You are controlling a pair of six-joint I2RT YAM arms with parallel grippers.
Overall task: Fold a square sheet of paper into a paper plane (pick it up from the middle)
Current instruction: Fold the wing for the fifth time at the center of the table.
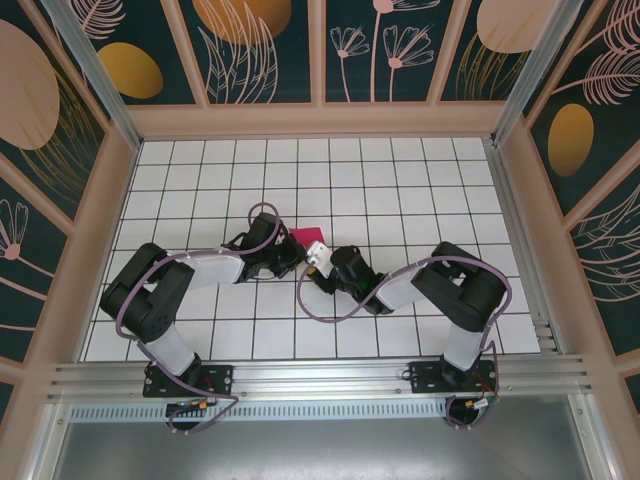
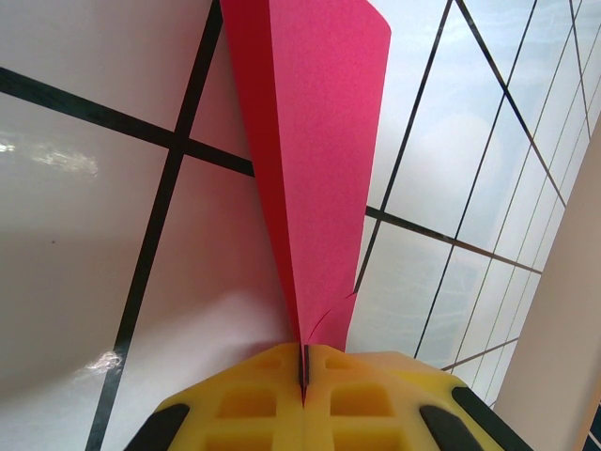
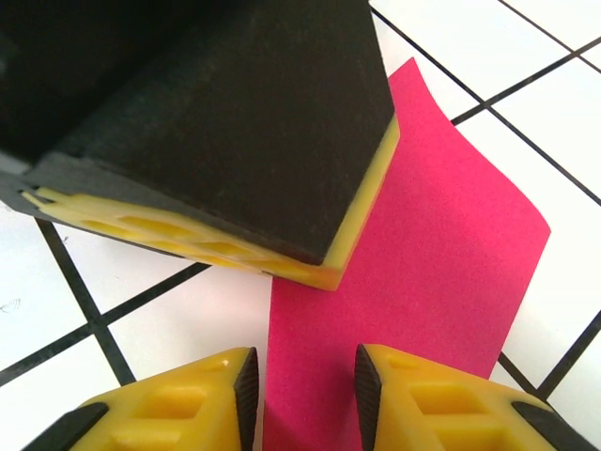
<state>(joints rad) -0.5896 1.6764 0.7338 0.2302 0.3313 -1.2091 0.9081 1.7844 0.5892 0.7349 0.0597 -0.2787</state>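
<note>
The square sheet of paper (image 1: pixel 306 236) is magenta-pink and held in my left gripper over the middle of the white grid table (image 1: pixel 400 180). In the left wrist view the paper (image 2: pixel 315 141) tapers down into my left gripper (image 2: pixel 303 365), whose yellow jaws are shut on it. In the right wrist view my right gripper (image 3: pixel 306 390) hovers open over the paper (image 3: pixel 423 263), with pink surface showing between its pads. The left gripper's black and yellow finger (image 3: pixel 235 122) sits just ahead of it. From above, the left gripper (image 1: pixel 296 247) and the right gripper (image 1: pixel 316 258) meet at the paper.
Wooden walls with painted panels (image 1: pixel 320 50) enclose the table on three sides. An aluminium rail (image 1: pixel 320 375) runs along the near edge by the arm bases. Purple cables (image 1: pixel 320 305) loop over the tiles beside both arms.
</note>
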